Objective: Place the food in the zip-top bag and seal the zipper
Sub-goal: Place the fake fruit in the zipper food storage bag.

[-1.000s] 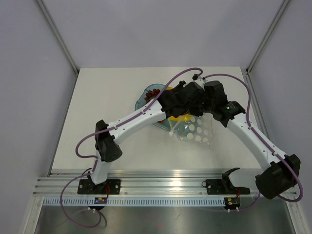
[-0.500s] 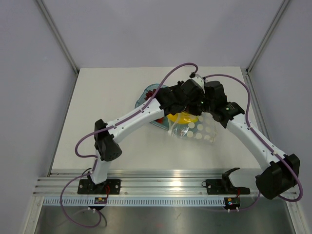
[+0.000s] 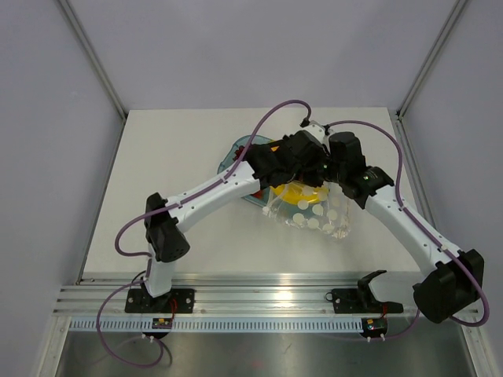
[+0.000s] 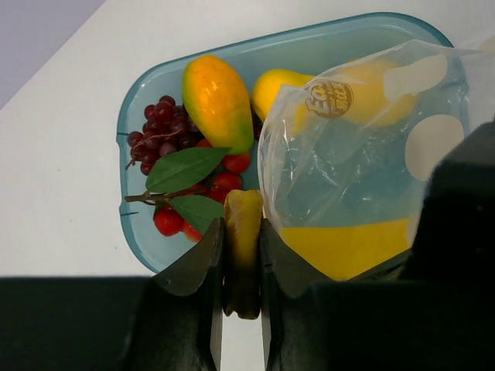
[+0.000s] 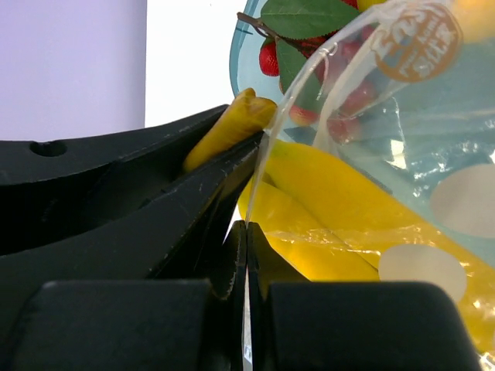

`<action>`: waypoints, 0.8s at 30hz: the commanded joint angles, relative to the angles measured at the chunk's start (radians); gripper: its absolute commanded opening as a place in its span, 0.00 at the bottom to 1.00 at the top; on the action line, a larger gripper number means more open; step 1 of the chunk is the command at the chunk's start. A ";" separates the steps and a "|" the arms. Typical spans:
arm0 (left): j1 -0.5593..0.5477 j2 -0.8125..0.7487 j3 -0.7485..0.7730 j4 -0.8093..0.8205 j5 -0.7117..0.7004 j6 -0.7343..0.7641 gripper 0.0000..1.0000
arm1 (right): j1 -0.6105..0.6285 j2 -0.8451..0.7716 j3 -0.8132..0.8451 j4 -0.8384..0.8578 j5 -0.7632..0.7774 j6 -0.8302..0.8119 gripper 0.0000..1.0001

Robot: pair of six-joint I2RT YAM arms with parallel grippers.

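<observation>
My left gripper (image 4: 242,226) is shut on the stem of the yellow banana bunch (image 4: 348,247), whose body lies inside the dotted zip-top bag (image 4: 340,170). My right gripper (image 5: 246,229) is shut on the bag's mouth edge, right beside the left fingers (image 5: 139,209). From above, both grippers meet over the bag (image 3: 318,214), which hangs partly over the teal tray (image 3: 230,159). A yellow-orange fruit (image 4: 216,100), red strawberries (image 4: 166,220), dark berries (image 4: 158,127) and green leaves (image 4: 186,166) lie in the tray. I cannot pick out the zipper.
The teal tray's wall (image 4: 309,46) sits under and behind the bag. White table (image 3: 181,141) surrounds the tray on the left and far side. Grey walls close in the table on three sides, and a metal rail (image 3: 267,298) runs along the near edge.
Both grippers have shifted slightly, and the bag has moved with them. More of the banana bunch now shows yellow inside the bag.
</observation>
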 commanded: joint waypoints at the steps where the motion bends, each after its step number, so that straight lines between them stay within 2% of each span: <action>1: -0.044 -0.087 -0.021 0.096 0.116 -0.052 0.00 | 0.022 -0.010 -0.022 0.064 -0.008 0.012 0.00; 8: -0.030 -0.153 -0.040 0.088 0.157 -0.090 0.00 | 0.020 -0.039 -0.074 0.124 -0.006 0.041 0.00; 14: -0.021 -0.208 -0.092 0.088 0.202 -0.122 0.00 | 0.020 -0.109 -0.179 0.306 0.009 0.090 0.00; 24: 0.007 -0.208 -0.145 0.090 0.219 -0.132 0.00 | 0.022 -0.207 -0.291 0.543 0.018 0.133 0.00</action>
